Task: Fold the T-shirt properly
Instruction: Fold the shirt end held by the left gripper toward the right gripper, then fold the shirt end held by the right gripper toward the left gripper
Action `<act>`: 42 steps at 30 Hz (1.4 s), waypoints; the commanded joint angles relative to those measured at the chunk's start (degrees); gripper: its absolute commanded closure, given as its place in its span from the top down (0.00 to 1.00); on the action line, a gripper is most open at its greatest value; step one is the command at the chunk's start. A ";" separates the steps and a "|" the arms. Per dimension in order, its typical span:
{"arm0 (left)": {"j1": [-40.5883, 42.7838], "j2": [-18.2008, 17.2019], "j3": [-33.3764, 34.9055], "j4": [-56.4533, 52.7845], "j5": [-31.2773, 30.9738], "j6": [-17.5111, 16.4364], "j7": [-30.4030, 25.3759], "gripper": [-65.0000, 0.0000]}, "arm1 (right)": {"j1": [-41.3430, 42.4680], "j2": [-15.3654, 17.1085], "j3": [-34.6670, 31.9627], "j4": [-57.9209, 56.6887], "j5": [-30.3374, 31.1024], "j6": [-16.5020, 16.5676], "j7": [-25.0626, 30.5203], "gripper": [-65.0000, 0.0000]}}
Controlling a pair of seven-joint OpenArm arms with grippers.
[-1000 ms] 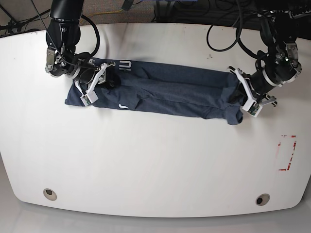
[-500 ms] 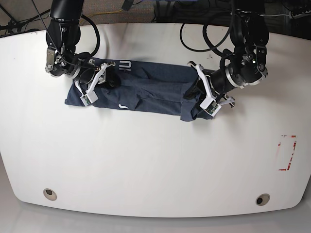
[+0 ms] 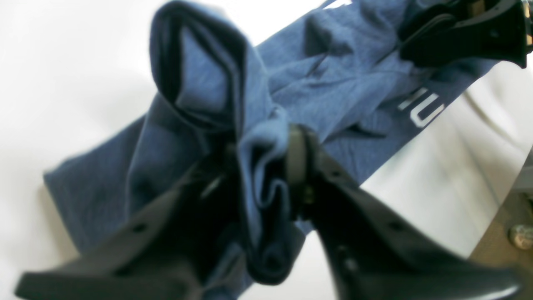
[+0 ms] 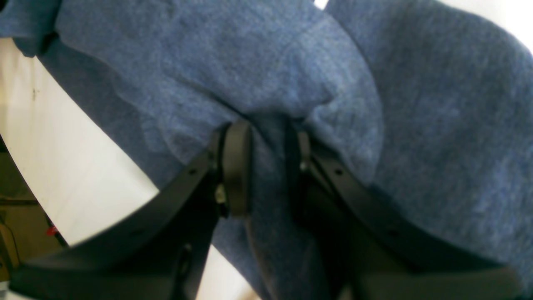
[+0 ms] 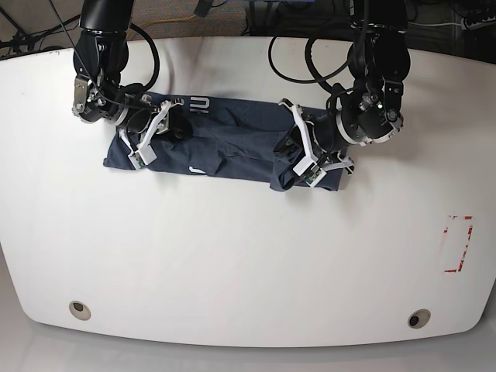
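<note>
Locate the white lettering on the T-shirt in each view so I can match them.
Base: lettering on the T-shirt's top edge, beside the right gripper.
Left wrist: lettering at right, below the right gripper.
Right wrist: not visible.
Shared landmark: the right gripper beside the lettering.

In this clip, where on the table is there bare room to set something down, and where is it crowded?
The white table is bare in the wide near stretch between the T-shirt and the two round holes at the front edge, and at the right side around the red marking. It is crowded along the far strip, where the left gripper and right gripper sit on the shirt.
</note>
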 commanded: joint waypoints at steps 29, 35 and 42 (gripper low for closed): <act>-1.35 -6.46 -2.10 -3.43 -1.17 0.03 -2.00 0.38 | 3.67 2.90 14.46 9.96 7.95 -0.36 -9.41 0.63; -1.70 -7.95 -2.19 -9.94 -1.17 -0.06 -2.26 0.38 | 6.31 3.07 24.65 7.14 9.18 -0.36 -13.10 0.74; -1.26 -8.30 -2.19 -10.38 -1.35 -0.15 -5.51 0.38 | 7.36 6.06 30.72 -4.81 9.80 -0.36 -14.25 0.74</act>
